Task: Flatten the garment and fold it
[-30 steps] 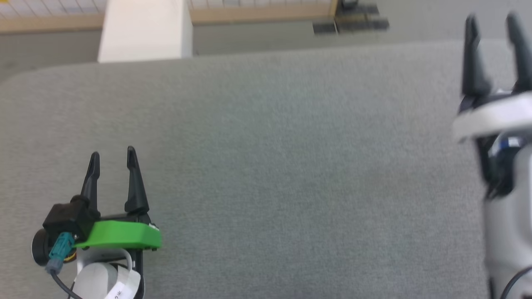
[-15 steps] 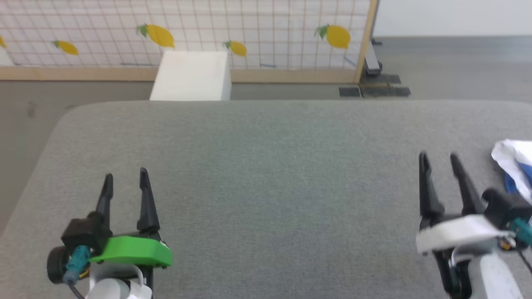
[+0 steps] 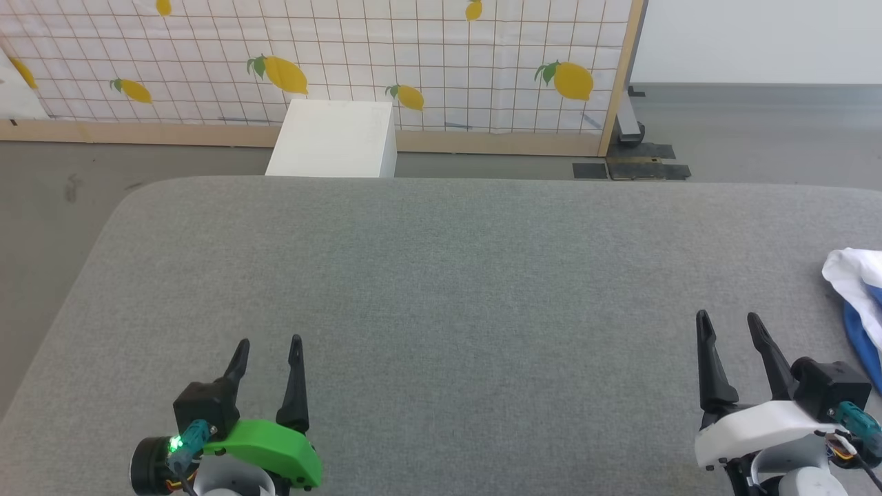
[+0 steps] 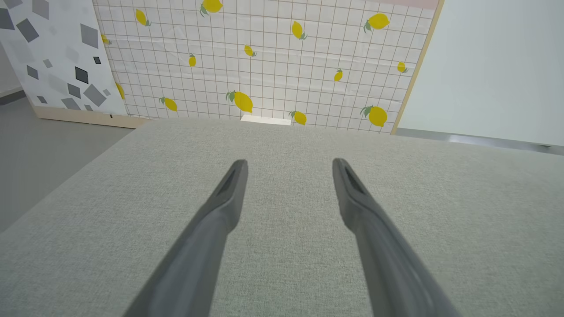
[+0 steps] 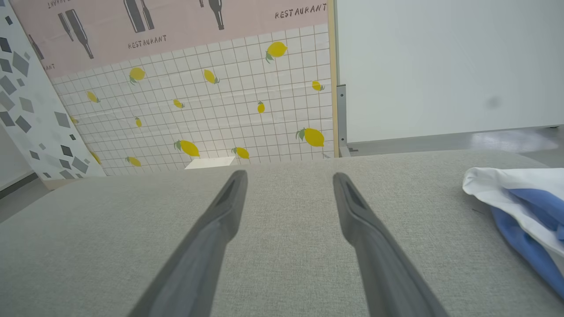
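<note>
Since the earlier head views the camera has swung up and across, so the whole scene has shifted; the garment [image 3: 856, 279], absent from the oldest view, now shows at the right edge. Over the same interval the right arm has come down from a raised pose to the lower right.

1. Garment, location: it lies bunched on the grey padded surface [image 3: 441, 275], at the robot's right and cut off by the frame. In the right wrist view the garment [image 5: 513, 191] sits to the right of the fingers and apart from them.

2. Handling, judged: soft, light, limp cloth. It will sag and drag instead of holding shape, and the textured surface is likely to resist sliding. Nothing fragile. Pinch through a single layer at an outer edge; the white lobe nearest the right gripper is the closest hold. A pinch into the heap risks taking several layers.

3. Orientation: white cloth lies on top, with blue folds beneath and toward the near side. The visible part runs roughly from far to near along the right edge. Collar and hem cannot be identified, so the true long axis cannot be told.

4. Right gripper [image 3: 727, 317]: jaws apart, empty, hovering near the garment, not touching.

5. Left gripper [image 3: 269, 340]: jaws apart, empty, well apart from the garment, over bare surface.

6. Surroundings: a white box [image 3: 334, 138] and a lemon-print screen [image 3: 413, 55] stand beyond the far edge
</note>
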Available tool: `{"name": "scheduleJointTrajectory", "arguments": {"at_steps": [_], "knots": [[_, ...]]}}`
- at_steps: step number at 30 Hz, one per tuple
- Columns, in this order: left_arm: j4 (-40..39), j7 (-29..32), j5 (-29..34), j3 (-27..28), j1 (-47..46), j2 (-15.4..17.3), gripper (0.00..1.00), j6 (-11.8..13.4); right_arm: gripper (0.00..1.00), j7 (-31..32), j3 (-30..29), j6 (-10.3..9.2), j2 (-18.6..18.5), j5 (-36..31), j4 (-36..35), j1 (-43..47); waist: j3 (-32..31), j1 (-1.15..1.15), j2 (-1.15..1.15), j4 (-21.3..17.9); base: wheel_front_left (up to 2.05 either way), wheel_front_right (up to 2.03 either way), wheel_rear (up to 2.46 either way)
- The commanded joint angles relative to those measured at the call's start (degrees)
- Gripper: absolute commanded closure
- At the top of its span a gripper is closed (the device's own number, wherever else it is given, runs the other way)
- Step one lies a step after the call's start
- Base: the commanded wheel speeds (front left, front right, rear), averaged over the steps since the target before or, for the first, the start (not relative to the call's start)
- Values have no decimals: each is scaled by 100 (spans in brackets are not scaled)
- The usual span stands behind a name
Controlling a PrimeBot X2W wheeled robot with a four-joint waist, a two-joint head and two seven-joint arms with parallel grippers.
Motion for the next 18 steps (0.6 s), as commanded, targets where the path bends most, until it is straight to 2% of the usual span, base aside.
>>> {"name": "scheduleJointTrajectory", "arguments": {"at_steps": [1,18], "knots": [[65,-5,-41,-9,41,-8,0,-28,0,20,-6,-9,6,3,20,92,23,1,0,-11,0,0,0],[223,-182,-180,-98,-121,-45,0,15,0,38,-1,-9,6,162,57,76,117,1,0,-32,0,0,0]]}}
